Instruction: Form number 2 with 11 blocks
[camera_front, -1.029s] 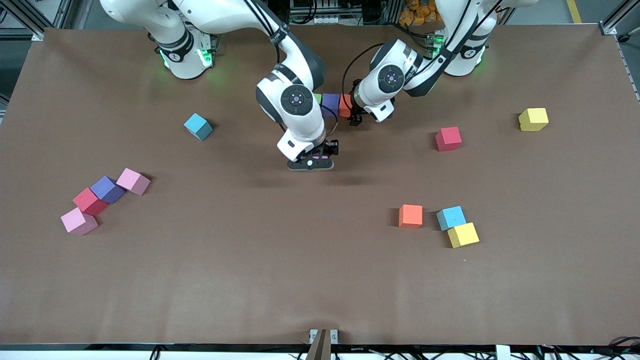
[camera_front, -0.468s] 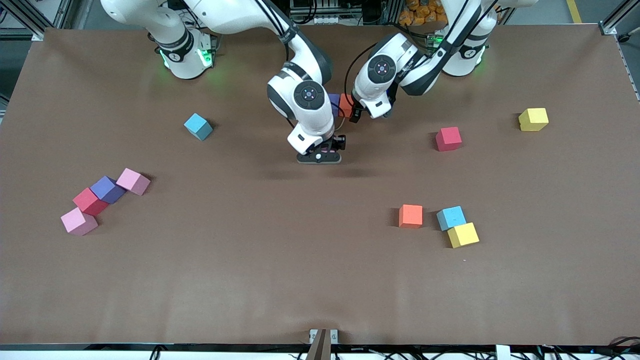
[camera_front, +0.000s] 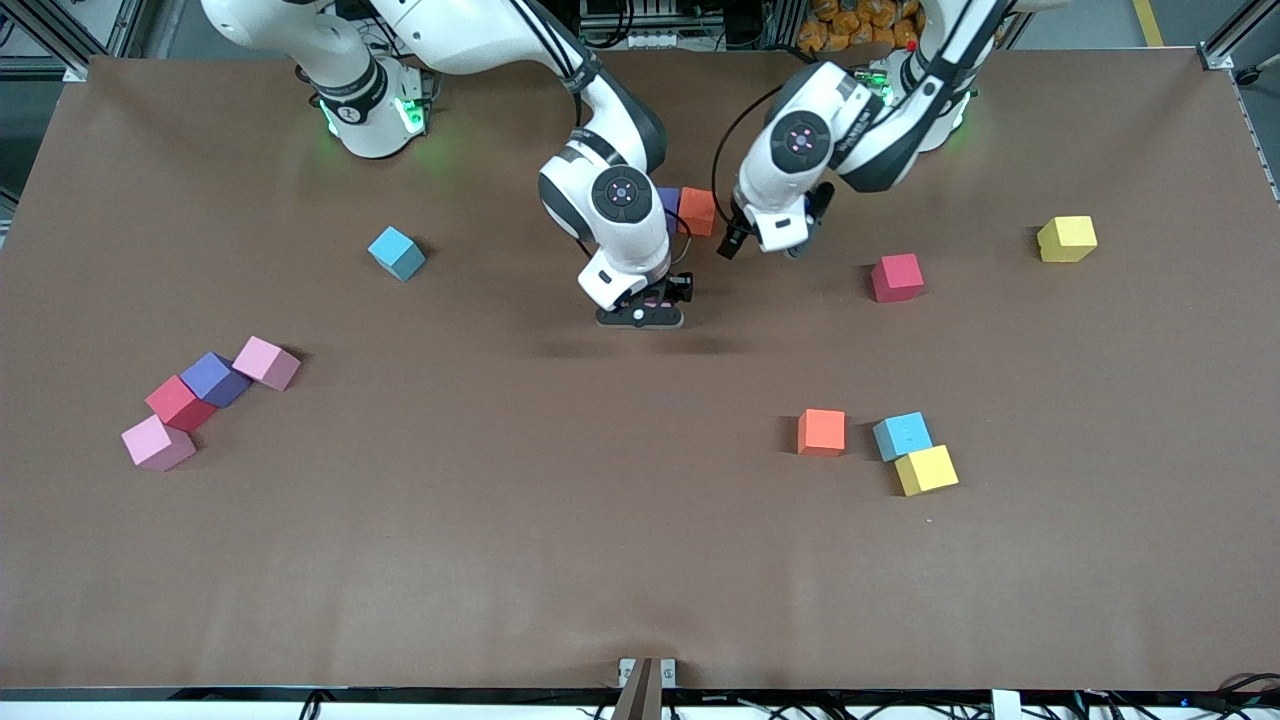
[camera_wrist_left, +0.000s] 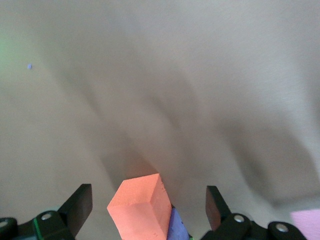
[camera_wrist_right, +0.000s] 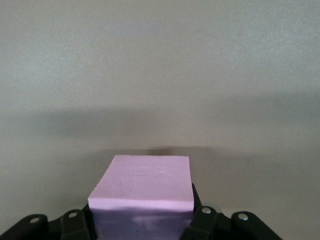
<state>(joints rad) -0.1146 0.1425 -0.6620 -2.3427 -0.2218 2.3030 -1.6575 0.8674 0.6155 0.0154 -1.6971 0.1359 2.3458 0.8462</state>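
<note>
The right gripper (camera_front: 641, 312) hangs low over the middle of the table (camera_front: 500, 560), its fingers pinched on a pink block (camera_wrist_right: 142, 195) that fills the space between them. Just up the table from it, toward the robots' bases, sits a short row of blocks: an orange block (camera_front: 697, 211) at the end and a purple block (camera_front: 668, 200) touching it, mostly hidden by the right arm's wrist.

The left gripper (camera_front: 733, 243) hovers beside that orange block, toward the left arm's end of the table, with its fingers (camera_wrist_left: 80, 206) spread wide and nothing between them. In its wrist view the orange block sits below the open jaws, the purple one peeking out next to it.

Toward the left arm's end from that gripper lie a red block (camera_front: 897, 277) and, well apart, a yellow block (camera_front: 1067, 238). Nearer the front camera are another orange block (camera_front: 822, 432), a light blue block (camera_front: 903, 436) and a second yellow block (camera_front: 926, 470), the last two touching.

Toward the right arm's end from the right gripper sits a lone light blue block (camera_front: 397, 253). Nearer the front camera is a cluster of four: pink (camera_front: 267, 362), purple (camera_front: 214, 378), red (camera_front: 180, 402) and pink (camera_front: 158, 442).
</note>
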